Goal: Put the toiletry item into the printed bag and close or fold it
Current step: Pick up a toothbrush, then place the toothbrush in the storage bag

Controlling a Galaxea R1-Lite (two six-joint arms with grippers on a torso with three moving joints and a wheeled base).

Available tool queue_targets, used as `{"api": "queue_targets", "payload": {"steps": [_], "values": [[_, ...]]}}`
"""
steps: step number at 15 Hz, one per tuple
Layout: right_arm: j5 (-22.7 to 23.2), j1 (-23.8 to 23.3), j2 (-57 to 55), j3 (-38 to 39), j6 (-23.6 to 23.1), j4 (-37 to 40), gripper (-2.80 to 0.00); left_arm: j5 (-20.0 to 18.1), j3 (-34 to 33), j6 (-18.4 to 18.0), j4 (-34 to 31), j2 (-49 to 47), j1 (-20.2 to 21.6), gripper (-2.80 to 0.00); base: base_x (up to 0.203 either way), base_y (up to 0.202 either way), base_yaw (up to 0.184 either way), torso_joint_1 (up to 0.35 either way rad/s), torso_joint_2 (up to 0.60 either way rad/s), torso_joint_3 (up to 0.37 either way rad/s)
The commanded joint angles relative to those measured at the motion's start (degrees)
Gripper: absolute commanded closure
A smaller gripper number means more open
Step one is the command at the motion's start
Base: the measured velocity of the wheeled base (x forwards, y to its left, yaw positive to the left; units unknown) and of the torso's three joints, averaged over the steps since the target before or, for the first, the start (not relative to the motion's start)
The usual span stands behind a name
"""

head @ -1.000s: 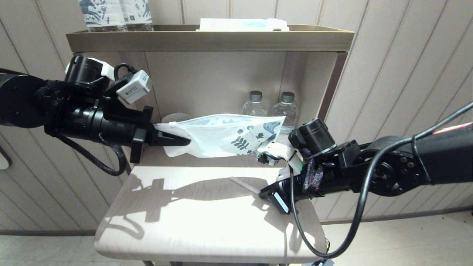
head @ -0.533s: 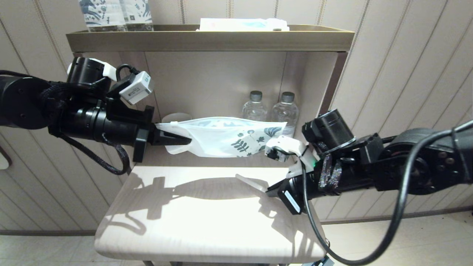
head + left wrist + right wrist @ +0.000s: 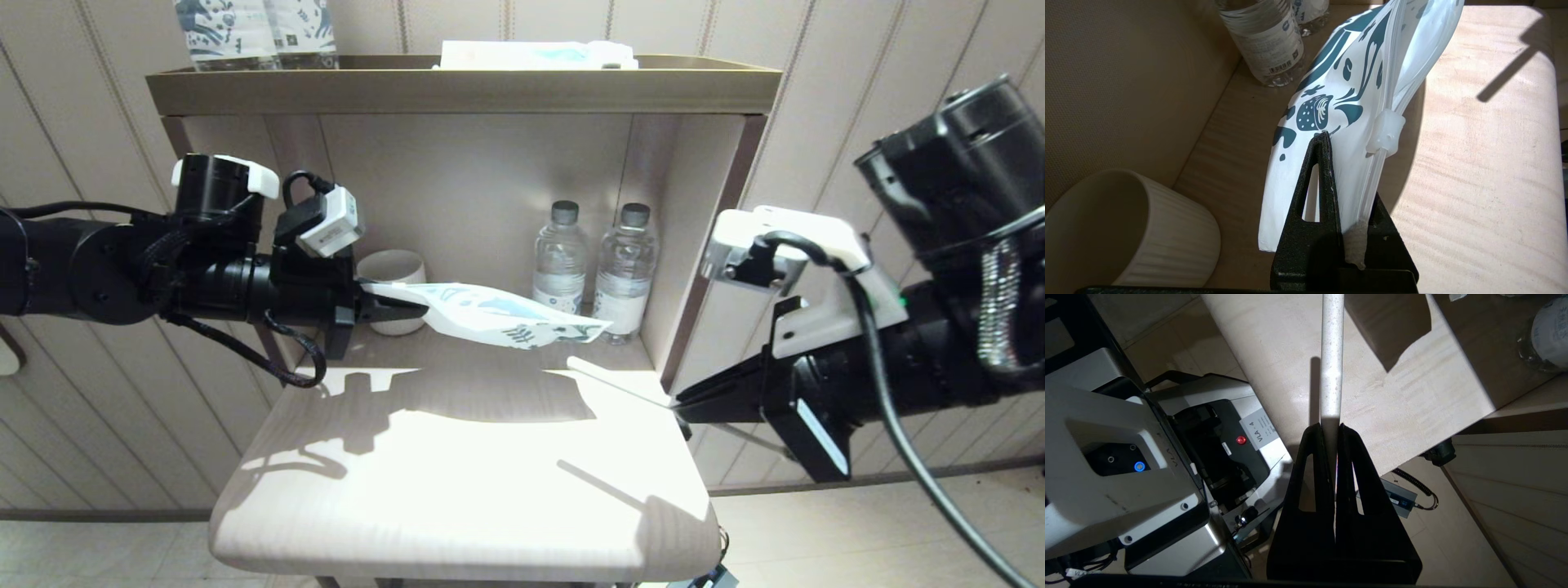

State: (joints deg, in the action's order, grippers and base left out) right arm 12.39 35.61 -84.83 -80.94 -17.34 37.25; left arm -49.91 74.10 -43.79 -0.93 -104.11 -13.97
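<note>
**A:** Where's the toothbrush (image 3: 620,382) now?

**B:** Clamped around its middle in the right gripper (image 3: 682,406), jaws pinched narrow on it. It sticks out over the right edge of the table (image 3: 457,490), tip aimed at the printed bag (image 3: 498,314) but apart from it — a second ago the brush was lower and nearer mid-table, under the bag.

**A:** And the bag?

**B:** The left gripper (image 3: 408,309) has its jaws closed on one end, by the slider (image 3: 1386,130). The bag was broadside to the head camera; now it's tipped flatter, printed end drooping toward the bottles (image 3: 592,261), just beside the cup (image 3: 393,269). The left wrist view shows the mouth gaping past the slider.

**A:** So nothing's inside yet?

**B:** No. I'd judge both arms have re-posed for insertion — next the tip must find that gap.
</note>
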Motion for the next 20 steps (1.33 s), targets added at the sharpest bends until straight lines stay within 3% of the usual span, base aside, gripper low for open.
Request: {"api": "queue_targets", "payload": {"steps": [1,8,11,20], "values": [[0.16,1.56,1.32,-5.29,-0.04,5.05,0.0,-0.19,-0.1,-0.24,0.13,-0.66,0.0,0.0,0.0,0.0,0.0,0.0,0.0,0.0],[-0.57,5.01,-15.41,-30.75,-0.02,19.38,0.0,-0.1,-1.32,-0.33,0.14,0.22,-0.8,0.0,0.0,0.0,0.0,0.0,0.0,0.0],[-1.73,6.57,-18.72,-31.82,-0.42,20.32,0.0,-0.19,-1.41,-0.33,0.14,0.22,-0.88,0.0,0.0,0.0,0.0,0.0,0.0,0.0],[-2.55,5.35,-18.71,-31.74,-0.42,20.32,0.0,-0.19,-6.51,-0.77,0.34,4.51,-4.4,0.0,0.0,0.0,0.0,0.0,0.0,0.0]]}}
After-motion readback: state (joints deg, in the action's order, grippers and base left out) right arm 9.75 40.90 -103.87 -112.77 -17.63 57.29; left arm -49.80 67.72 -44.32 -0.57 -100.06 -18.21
